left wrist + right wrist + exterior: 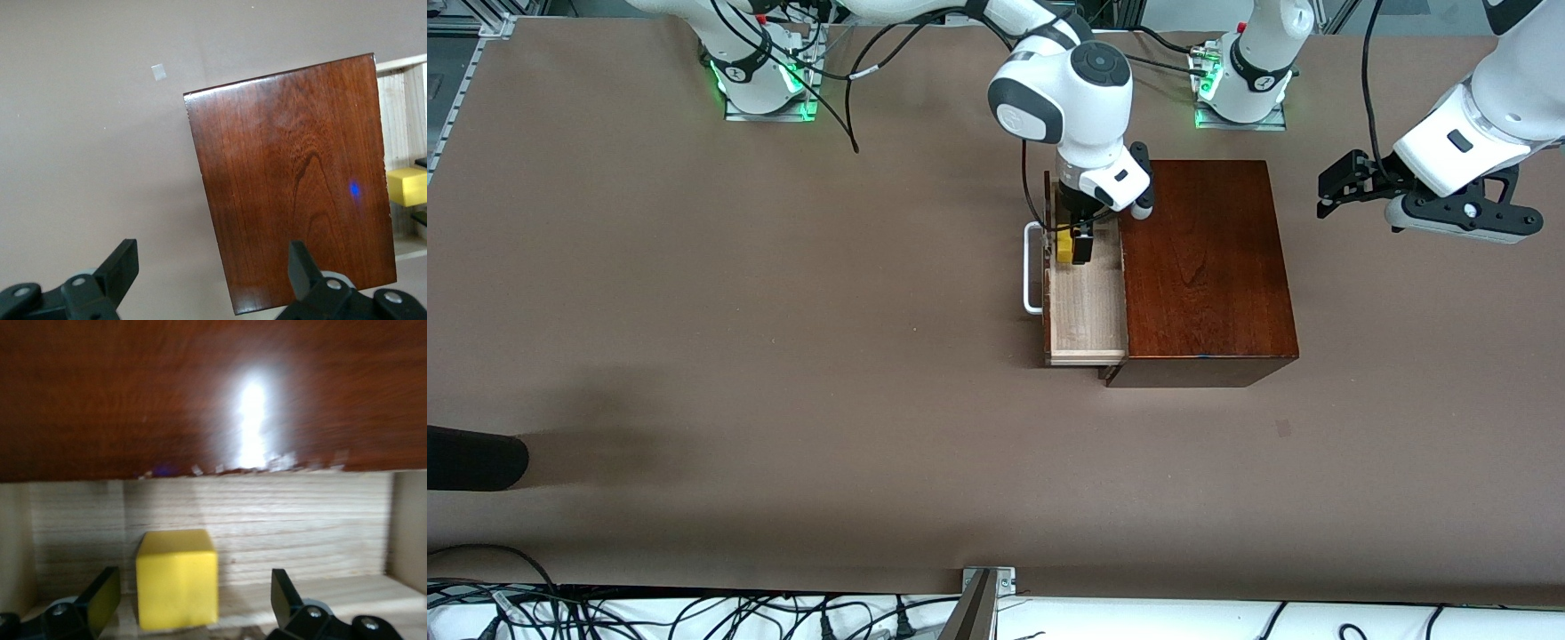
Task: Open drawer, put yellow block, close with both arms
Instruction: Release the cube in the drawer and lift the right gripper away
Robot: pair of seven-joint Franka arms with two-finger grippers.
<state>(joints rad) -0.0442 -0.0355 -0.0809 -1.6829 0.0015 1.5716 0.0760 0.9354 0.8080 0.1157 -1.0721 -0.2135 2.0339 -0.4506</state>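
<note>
Between the right claw's [190, 600] parted fingers sits the yellow block [177, 579].

Right arm: white jointed, reaching down from its base, wrist vertical.
Right black two-finger gripper [1074, 244]: fingers spread apart.
Left arm: white, raised, waiting near its own table end.
Left black two-finger gripper [1336, 191]: fingers apart, empty.

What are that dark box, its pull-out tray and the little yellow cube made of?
The box looks like glossy reddish wood: visible grain and a bright glare. The tray looks like pale, matt, unvarnished wood with straight grain. The yellow cube is smooth and evenly coloured, perhaps plastic or painted wood; I cannot tell which.
</note>
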